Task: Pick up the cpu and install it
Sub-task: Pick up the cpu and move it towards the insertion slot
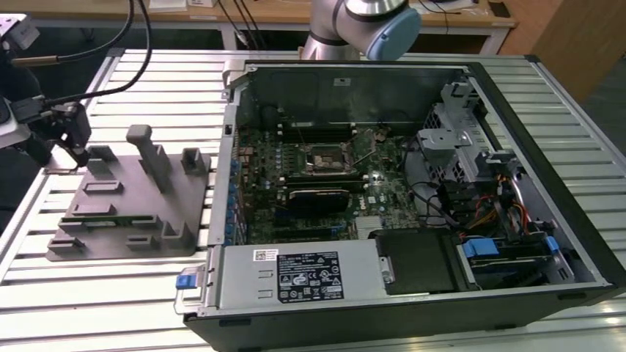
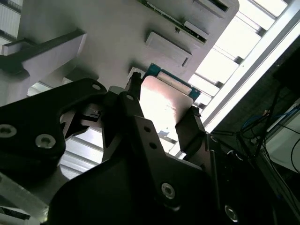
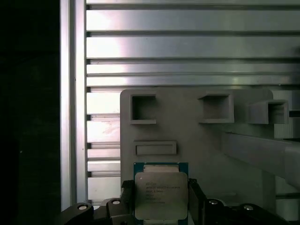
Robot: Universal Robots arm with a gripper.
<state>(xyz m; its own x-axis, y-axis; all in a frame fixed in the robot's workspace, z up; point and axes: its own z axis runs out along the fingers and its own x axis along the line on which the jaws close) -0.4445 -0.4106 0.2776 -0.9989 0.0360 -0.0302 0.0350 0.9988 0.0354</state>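
Note:
The cpu (image 3: 161,194), a silver-topped square chip on a green board, sits between my gripper's (image 3: 161,188) black fingers (image 3: 127,193), which press against two opposite edges. In the second wrist view the cpu (image 2: 164,101) shines between the same fingers (image 2: 190,129) of the gripper (image 2: 164,113), close over the grey fixture tray (image 2: 93,18). In the exterior view my gripper (image 1: 82,154) is at the tray's (image 1: 127,202) far corner on the exterior view's left. The motherboard socket (image 1: 323,158) lies inside the open computer case, well away on the exterior view's right.
The tray (image 3: 187,136) has raised posts and pockets (image 1: 152,158) next to the gripper. The open computer case (image 1: 391,191) has high walls, a drive cage and cables. Black cables (image 1: 127,51) hang over the slatted table (image 1: 98,293). The table edge is close beside the gripper.

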